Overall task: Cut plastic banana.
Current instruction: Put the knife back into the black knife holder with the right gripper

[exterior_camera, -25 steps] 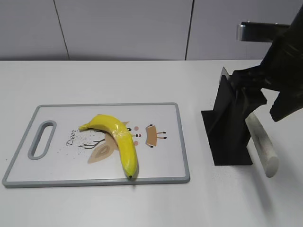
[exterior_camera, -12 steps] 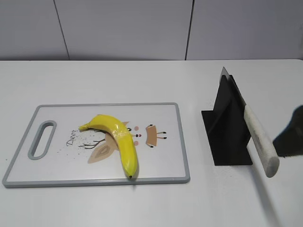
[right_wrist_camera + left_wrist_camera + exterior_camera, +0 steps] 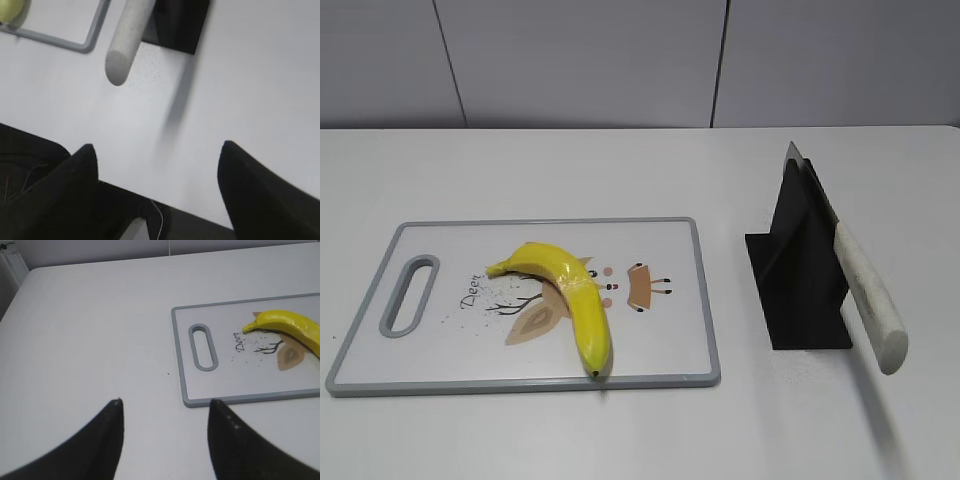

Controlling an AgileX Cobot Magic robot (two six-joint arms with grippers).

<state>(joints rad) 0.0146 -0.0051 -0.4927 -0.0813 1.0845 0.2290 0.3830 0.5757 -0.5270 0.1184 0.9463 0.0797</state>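
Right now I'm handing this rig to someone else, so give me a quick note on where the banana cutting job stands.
Left hand: open, empty, over bare table left of the cutting board.
Right hand: open, empty, over the table near the knife handle.
Banana: whole, lying on the cutting board, tip toward the front edge.
Knife: in its black stand, right of the board, white handle sticking out toward the front.
Done: the knife is back in its stand; the banana shows no cut.
Left: draw the hands back to rest.

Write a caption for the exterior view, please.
Banana lies uncut on the board; knife rests in its black stand.
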